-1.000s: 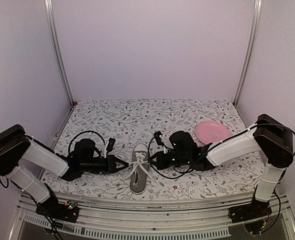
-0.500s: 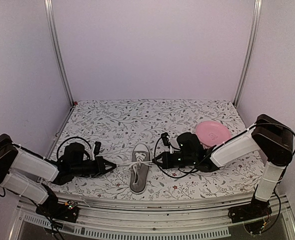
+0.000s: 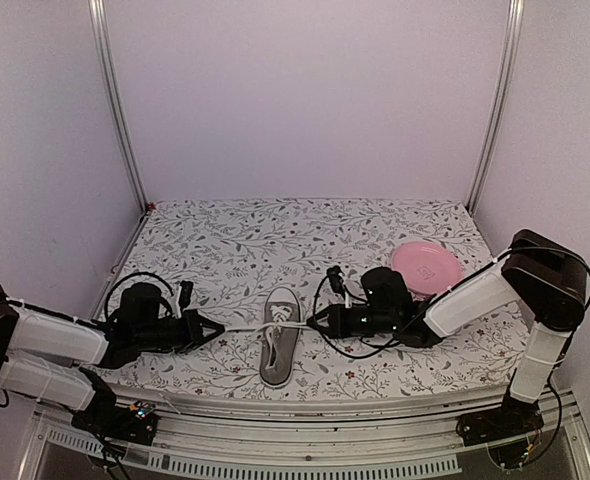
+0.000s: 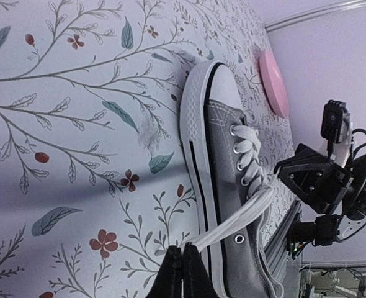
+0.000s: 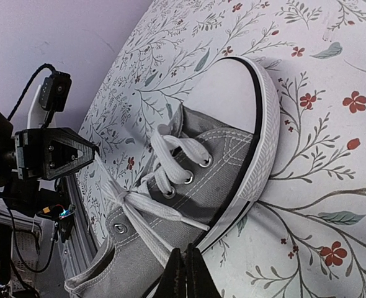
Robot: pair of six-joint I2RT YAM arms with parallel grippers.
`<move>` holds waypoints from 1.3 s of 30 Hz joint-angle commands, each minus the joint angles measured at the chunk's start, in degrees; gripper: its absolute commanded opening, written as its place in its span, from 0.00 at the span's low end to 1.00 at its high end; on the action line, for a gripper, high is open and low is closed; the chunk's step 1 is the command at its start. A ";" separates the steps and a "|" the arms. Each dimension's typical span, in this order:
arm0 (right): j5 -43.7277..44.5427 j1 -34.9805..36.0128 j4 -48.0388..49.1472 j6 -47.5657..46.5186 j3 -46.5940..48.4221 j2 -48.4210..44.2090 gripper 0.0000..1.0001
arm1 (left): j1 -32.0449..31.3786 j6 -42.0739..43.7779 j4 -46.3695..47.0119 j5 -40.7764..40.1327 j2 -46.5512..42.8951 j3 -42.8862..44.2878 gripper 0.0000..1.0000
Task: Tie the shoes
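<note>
The grey sneaker (image 3: 278,345) lies on the floral desk (image 3: 225,240) between the two pairs of jaws, the left jaws clenched on one white lace (image 4: 232,220) pulled taut from its side, the right jaws clenched on the other lace (image 5: 149,230).

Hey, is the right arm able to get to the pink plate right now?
Probably not yet: the plate lies close beside the right arm with nothing between, but the right gripper is shut on a lace of the shoe.
</note>
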 commanded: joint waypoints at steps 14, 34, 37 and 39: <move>2.99 -5.31 -8.25 -10.48 -0.37 -9.74 0.89 | 5.01 18.17 -19.11 -0.20 -3.09 13.98 0.97; 8.43 -46.60 -17.64 -24.04 -6.71 -33.66 0.99 | 52.40 31.65 -12.81 -6.63 -5.94 16.05 0.97; 13.35 -51.90 -12.48 -24.92 -13.41 -41.28 0.99 | 52.69 37.21 -5.25 -14.08 -8.26 10.19 0.97; 19.16 -52.55 -7.74 -26.53 -18.15 -44.61 0.99 | 52.56 38.77 2.42 -15.25 -8.13 5.82 0.97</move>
